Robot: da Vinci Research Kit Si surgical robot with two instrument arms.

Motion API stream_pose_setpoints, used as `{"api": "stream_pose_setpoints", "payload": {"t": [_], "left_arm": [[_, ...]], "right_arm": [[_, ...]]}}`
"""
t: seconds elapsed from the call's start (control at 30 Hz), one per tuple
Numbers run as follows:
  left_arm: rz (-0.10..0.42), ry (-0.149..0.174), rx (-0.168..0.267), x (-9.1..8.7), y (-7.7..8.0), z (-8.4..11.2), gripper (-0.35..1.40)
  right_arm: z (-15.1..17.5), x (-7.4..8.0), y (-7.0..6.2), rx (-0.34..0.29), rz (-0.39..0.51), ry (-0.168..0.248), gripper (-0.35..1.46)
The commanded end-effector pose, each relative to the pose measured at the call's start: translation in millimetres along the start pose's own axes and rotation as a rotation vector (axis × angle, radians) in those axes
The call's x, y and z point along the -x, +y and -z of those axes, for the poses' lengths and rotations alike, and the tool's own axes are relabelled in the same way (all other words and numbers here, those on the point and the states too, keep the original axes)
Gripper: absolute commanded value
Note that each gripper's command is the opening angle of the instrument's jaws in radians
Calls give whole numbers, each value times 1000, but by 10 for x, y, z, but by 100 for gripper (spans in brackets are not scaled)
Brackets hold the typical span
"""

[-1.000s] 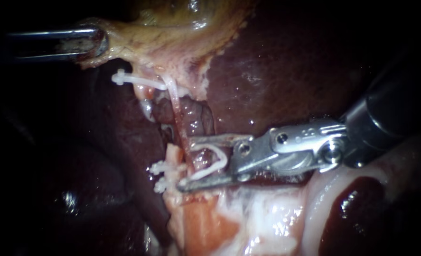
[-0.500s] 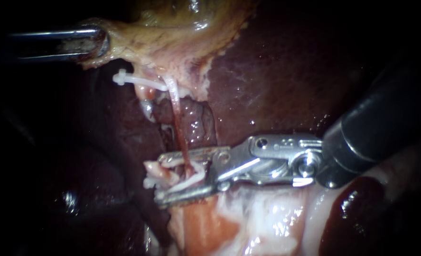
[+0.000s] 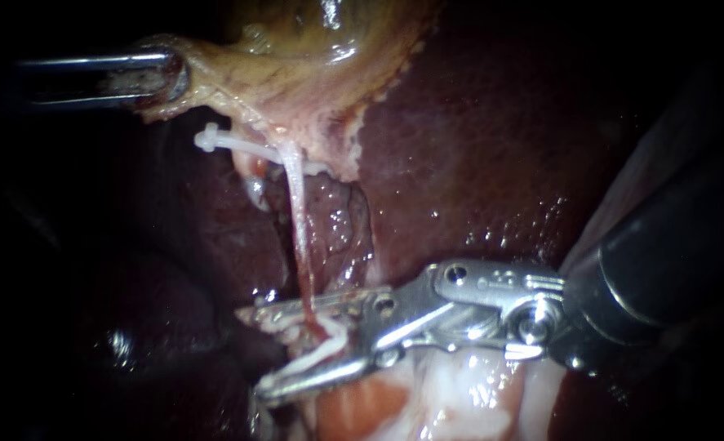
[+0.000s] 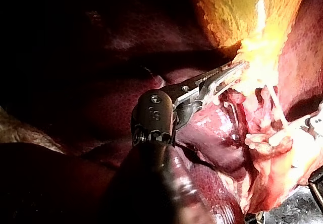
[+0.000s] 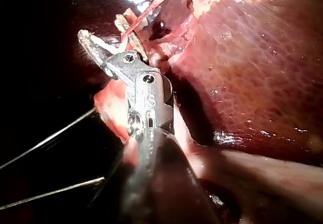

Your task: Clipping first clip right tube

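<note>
My right instrument (image 3: 251, 355) comes in from the right. Its jaws stand wide apart and carry a white clip (image 3: 321, 349) whose arms lie along both jaws. A thin pale-to-red tube (image 3: 299, 220) runs down from the gallbladder (image 3: 296, 65) and passes between the clip's arms. Another white clip (image 3: 215, 140) sits higher up, beside the tube's top. My left instrument (image 3: 162, 77) is shut on the gallbladder's edge at upper left. In the right wrist view the right instrument (image 5: 102, 27) straddles the tube (image 5: 146, 9).
Dark red liver (image 3: 476, 147) fills the right and the background. Pale white and orange tissue (image 3: 427, 400) lies under the right instrument. In the left wrist view my left instrument (image 4: 237, 70) grips yellow gallbladder tissue (image 4: 252, 17).
The right instrument has moved left and down along the tube, and its jaws now straddle the tube. They cover the two lower clips seen earlier. The left instrument has held still.
</note>
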Motion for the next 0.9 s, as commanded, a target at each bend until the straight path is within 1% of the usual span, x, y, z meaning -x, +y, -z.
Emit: {"api": "stream_pose_setpoints", "payload": {"t": [0.03, 0.17, 0.23, 0.33, 0.5, 0.57, 0.67, 0.73, 0.9], "left_arm": [[0, 0, 1, 0, 0, 0, -35], [0, 0, 1, 0, 0, 0, -35], [0, 0, 1, 0, 0, 0, -35], [0, 0, 1, 0, 0, 0, -35], [0, 0, 1, 0, 0, 0, -35], [0, 0, 1, 0, 0, 0, -35], [0, 0, 1, 0, -1, 0, -35], [0, 0, 1, 0, -1, 0, -35], [0, 0, 1, 0, -1, 0, -35]], "right_arm": [[1, 2, 0, -2, 0, -2, 45], [5, 3, 1, -13, -9, -6, 34], [8, 4, 2, -23, -19, -10, 24], [11, 5, 3, -43, -27, -18, 5], [12, 6, 3, -51, -48, -23, -16], [14, 7, 3, -51, -66, -24, -35], [17, 9, 4, -50, -95, -29, -35], [19, 10, 7, -44, -107, -43, -35], [22, 12, 11, -42, -107, -48, -35]]}}
